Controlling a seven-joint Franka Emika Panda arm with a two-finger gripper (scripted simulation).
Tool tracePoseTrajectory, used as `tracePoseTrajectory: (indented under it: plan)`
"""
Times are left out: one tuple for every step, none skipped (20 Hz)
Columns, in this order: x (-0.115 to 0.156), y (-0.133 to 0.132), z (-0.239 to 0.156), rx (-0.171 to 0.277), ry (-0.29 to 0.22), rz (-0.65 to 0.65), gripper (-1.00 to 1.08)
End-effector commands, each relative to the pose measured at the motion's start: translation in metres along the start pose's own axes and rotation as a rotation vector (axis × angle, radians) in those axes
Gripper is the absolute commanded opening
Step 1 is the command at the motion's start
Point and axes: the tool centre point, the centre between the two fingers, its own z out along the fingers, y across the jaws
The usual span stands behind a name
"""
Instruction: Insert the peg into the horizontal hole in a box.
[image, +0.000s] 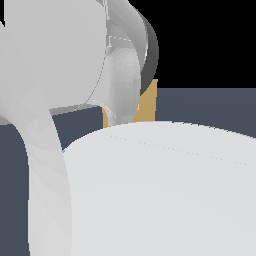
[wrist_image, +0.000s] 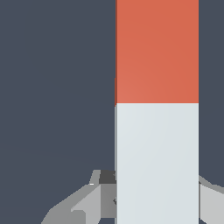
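Wrist view: one peg (wrist_image: 156, 109), seen w/ its orange-red part and its pale grey-white end, filled much of the frame. It sat between the two end effector (wrist_image: 153, 199) fingers (wrist_image: 78, 205), one on each side and close against it, so the end effector was closed on the peg's pale end. Exterior view: mostly blocked by the white arm (image: 50, 75); only two tan parts of the box (image: 148, 102) showed behind it. Hole not visible in either view.

box (image: 148, 106) mostly hidden (hole unseen)
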Motion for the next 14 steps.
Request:
tracePoseTrajectory:
  plan:
    - [0.004, -0.001, -0.001, 0.0, 0.0, -0.005, -1.0]
    - [0.007, -0.002, -0.002, 0.0, 0.0, -0.009, -1.0]
    - [0.01, -0.004, -0.004, 0.0, 0.0, -0.013, -1.0]
    - [0.015, -0.005, -0.005, 0.0, 0.0, -0.019, -1.0]
    - [0.02, -0.008, -0.007, 0.0, 0.0, -0.026, -1.0]
    - [0.026, -0.01, -0.009, 0.0, 0.0, -0.035, -1.0]
    - [0.034, -0.013, -0.012, -0.001, 0.0, -0.044, -1.0]
    - [0.042, -0.017, -0.015, -0.001, 0.0, -0.055, -1.0]
    - [0.051, -0.021, -0.018, -0.001, 0.0, -0.067, -1.0]
    - [0.061, -0.025, -0.022, -0.001, 0.0, -0.081, -1.0]
    - [0.072, -0.031, -0.026, -0.001, 0.0, -0.096, -1.0]
    - [0.084, -0.037, -0.03, -0.001, 0.0, -0.112, -1.0]
    - [0.096, -0.043, -0.035, -0.001, 0.0, -0.129, -1.0]
    - [0.11, -0.05, -0.04, -0.001, 0.0, -0.148, -1.0]
